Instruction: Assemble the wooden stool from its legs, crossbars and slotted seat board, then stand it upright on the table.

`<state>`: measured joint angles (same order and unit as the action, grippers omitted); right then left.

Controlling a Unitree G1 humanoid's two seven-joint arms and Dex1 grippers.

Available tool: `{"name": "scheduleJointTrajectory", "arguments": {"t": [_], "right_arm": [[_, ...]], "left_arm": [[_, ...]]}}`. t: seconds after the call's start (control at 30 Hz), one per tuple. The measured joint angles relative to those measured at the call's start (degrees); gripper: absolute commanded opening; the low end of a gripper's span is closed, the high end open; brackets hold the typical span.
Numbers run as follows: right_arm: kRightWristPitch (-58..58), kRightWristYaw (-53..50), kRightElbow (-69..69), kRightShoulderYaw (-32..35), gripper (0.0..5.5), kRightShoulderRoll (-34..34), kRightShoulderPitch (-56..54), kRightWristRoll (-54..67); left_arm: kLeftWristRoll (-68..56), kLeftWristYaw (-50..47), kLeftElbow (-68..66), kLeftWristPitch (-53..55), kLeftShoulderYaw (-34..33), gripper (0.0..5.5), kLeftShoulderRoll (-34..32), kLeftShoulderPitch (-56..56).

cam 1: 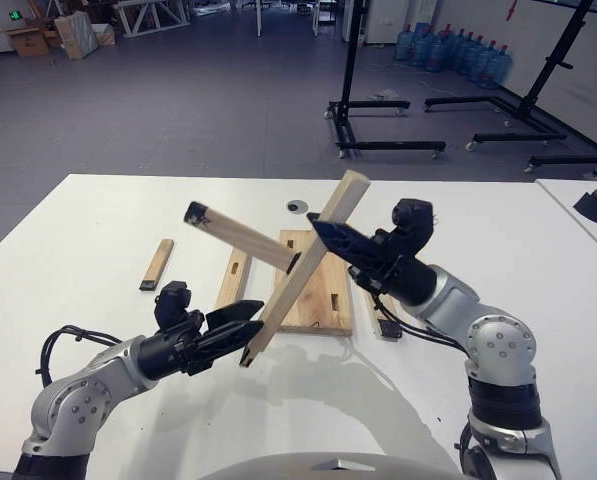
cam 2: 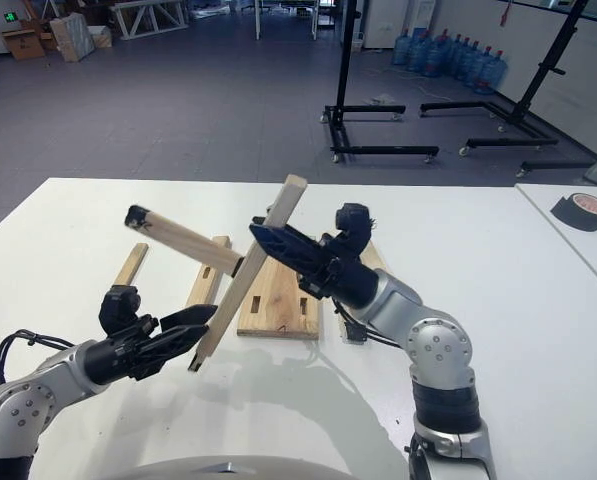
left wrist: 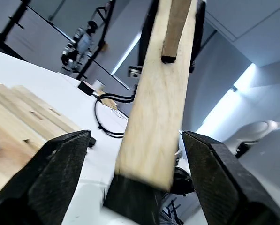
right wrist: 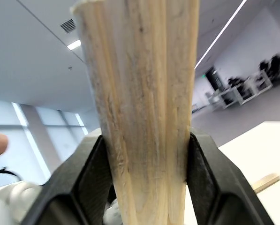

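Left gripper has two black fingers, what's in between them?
The wooden leg, its lower end, with the fingers spread open either side; the left wrist view shows it.

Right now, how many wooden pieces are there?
6. Long pale wooden leg in the right gripper; black-tipped crossbar stuck into it; on the white table: slotted seat board, slotted bar beside it, short bar farther left, another under the right arm. More may hide.

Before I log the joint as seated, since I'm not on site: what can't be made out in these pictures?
- Eye views: how deep the crossbar sits in the leg; the leg hides the far side.
- Eye views: part of the seat board, covered by the leg and right gripper.
- Eye views: a wooden piece beside it, mostly under the right arm.
- Right wrist view: most of the table, blocked by the leg.
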<state>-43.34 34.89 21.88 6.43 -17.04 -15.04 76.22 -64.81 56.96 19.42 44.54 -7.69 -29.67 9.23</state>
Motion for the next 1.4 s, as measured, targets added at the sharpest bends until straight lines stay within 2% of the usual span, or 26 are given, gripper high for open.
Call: {"name": "scheduleJointTrajectory", "arguments": {"t": [0.1, 0.17, 0.27, 0.4, 0.67, 0.87, 1.0, 1.17, 1.4], "right_arm": [[5.9, 3.7, -3.7, 2.5, 2.04, -6.0, -4.2, -10.8], [13.0, 6.4, -8.7, 0.3, 2.04, -8.9, -7.0, -22.8], [25.5, 9.0, -19.5, -4.2, 2.03, -8.4, -11.7, -38.0], [42.0, 9.6, -35.5, -8.7, 2.03, -3.8, -17.8, -51.8], [58.9, 14.9, -50.2, -10.9, 2.03, -2.3, -19.6, -61.5], [56.1, 20.8, -51.3, -9.0, 2.03, -2.5, -19.9, -58.1], [52.0, 25.7, -47.3, -8.5, 2.03, -4.6, -18.1, -55.4], [39.9, 30.6, -40.5, -6.5, 2.03, -8.2, -15.1, -48.6], [32.8, 30.8, -39.1, -5.2, 2.03, -9.0, -14.1, -47.0]], "left_arm": [[3.3, -2.3, -1.3, -0.7, -0.2, 3.55, -0.1, -0.4], [9.0, -3.4, -2.5, -2.3, 1.6, 3.55, -1.0, -0.9], [14.3, -3.2, -2.7, -3.9, 5.3, 3.55, -1.2, -0.9], [17.0, -1.7, -2.7, -5.2, 7.8, 3.55, -1.2, -1.2], [20.2, -0.1, -3.0, -7.9, 9.2, 3.55, -1.1, -1.5], [23.4, 2.7, -8.1, -12.8, 9.9, 3.55, -0.3, -0.9], [25.0, 4.3, -12.9, -15.7, 10.0, 3.55, 1.2, -1.1], [28.5, 12.2, -23.4, -25.3, 10.2, 3.55, 1.9, -0.4], [32.1, 15.5, -30.3, -33.6, 10.9, 3.55, 3.9, -1.8]]}}
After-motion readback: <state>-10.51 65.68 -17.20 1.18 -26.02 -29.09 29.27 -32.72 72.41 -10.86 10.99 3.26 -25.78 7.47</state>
